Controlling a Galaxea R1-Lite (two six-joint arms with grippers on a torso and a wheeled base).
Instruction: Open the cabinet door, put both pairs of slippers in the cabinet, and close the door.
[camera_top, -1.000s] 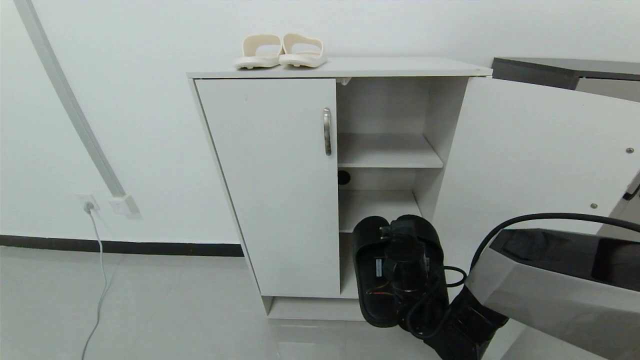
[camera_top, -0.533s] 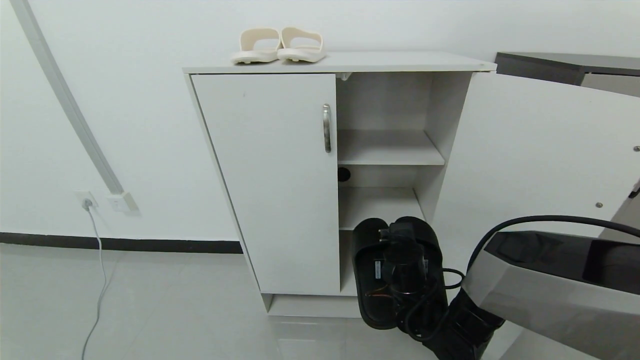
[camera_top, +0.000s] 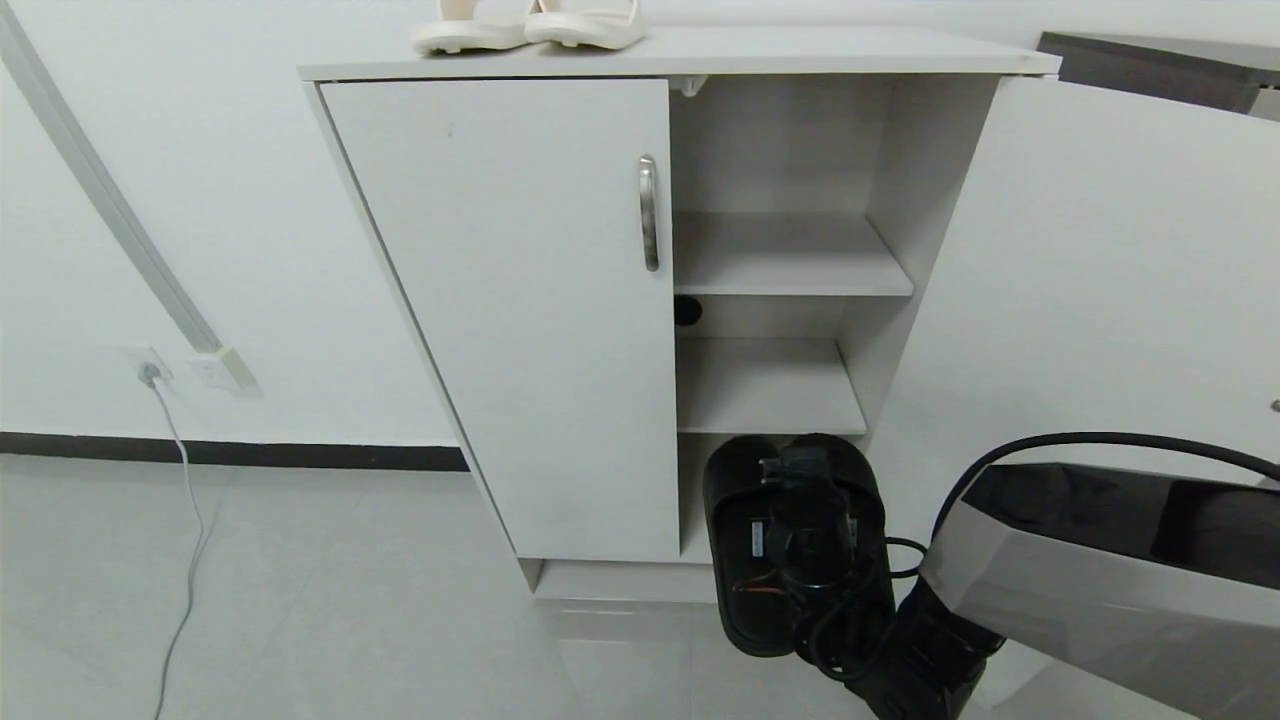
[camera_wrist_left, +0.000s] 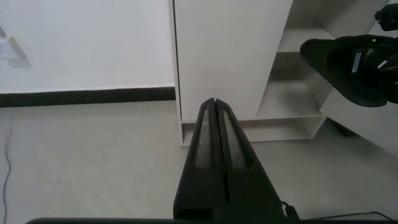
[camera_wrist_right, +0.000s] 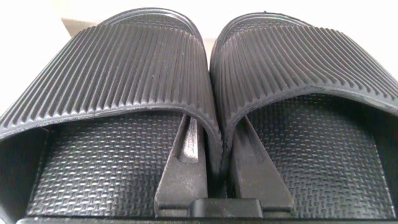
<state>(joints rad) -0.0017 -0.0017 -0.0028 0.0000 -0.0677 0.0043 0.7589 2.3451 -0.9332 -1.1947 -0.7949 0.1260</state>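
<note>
First pair: black slippers (camera_top: 735, 490) at the open cabinet (camera_top: 500, 300), not yet inside.
My right fingers (camera_wrist_right: 186, 162) pinch both straps before the bottom compartment (camera_wrist_left: 289, 102); beige slippers (camera_top: 580, 25) sit on top, unstowed; door (camera_top: 1100, 250) unclosed. Left fingers (camera_wrist_left: 205, 137) pressed together, empty.

The left hand (camera_wrist_left: 214, 102) hangs, fingers pressed together; the right hand (camera_wrist_right: 214, 134) seemingly pinches black slippers (camera_wrist_right: 143, 68).

Bright, even light; soft shadows inside the cabinet (camera_top: 780, 140); faint sheen on the floor (camera_top: 330, 600).
</note>
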